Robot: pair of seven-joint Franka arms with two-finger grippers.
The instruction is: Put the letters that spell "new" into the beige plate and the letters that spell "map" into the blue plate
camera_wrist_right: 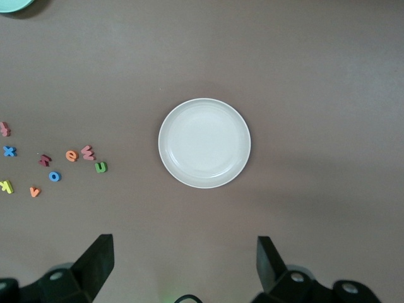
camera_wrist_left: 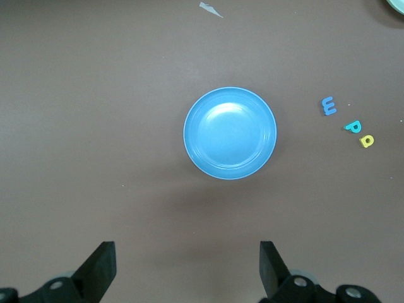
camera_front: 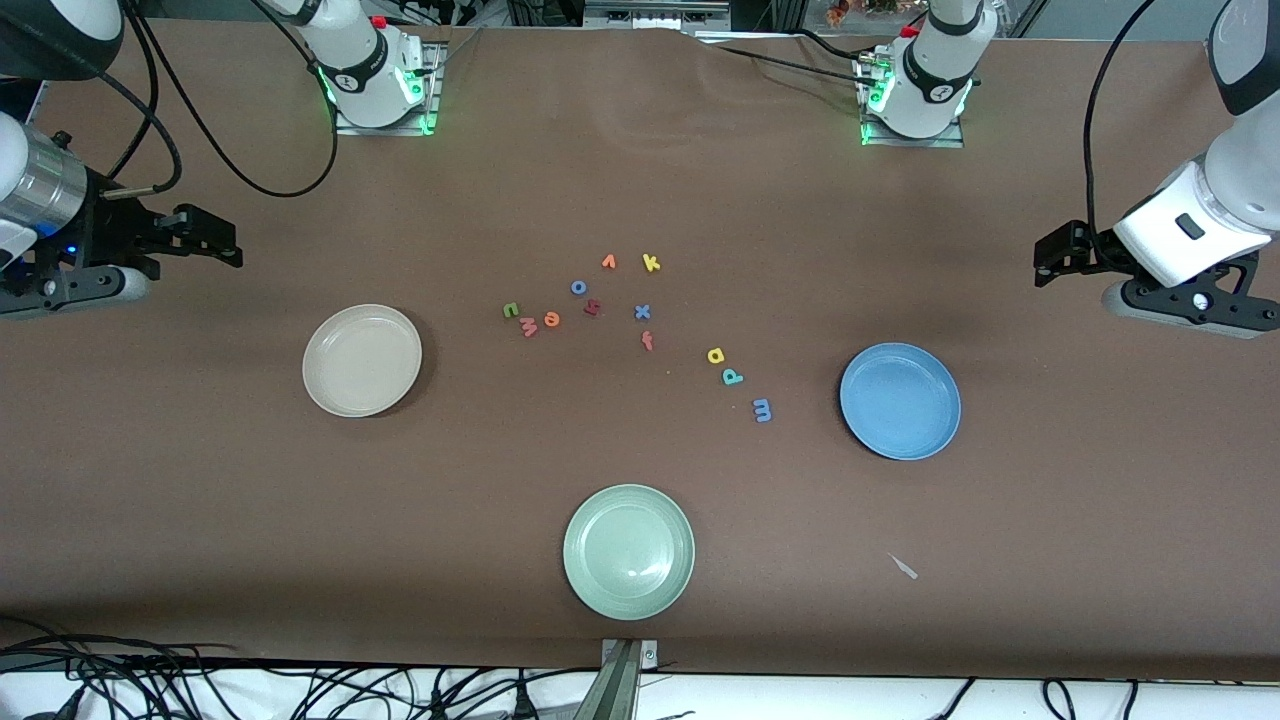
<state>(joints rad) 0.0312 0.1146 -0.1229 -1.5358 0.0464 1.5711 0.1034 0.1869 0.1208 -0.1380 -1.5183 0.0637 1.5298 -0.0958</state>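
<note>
1. Left gripper (camera_wrist_left: 186, 268) and right gripper (camera_wrist_right: 183, 265): both jaws wide open, empty, each arm waiting high at its own table end.
2. Green n (camera_front: 510, 310), red w (camera_front: 529, 327), orange e (camera_front: 551, 319) huddle beside the beige plate (camera_front: 335, 395), toward mid-table; yellow a (camera_front: 715, 354), teal p (camera_front: 732, 376), blue m (camera_front: 762, 409) lie near the blue plate (camera_front: 868, 432).
3. Probably start with the n (outermost, least crowded); descend straight and pinch its edges without nudging w.
4. Only writing readable: the letters themselves.
</note>
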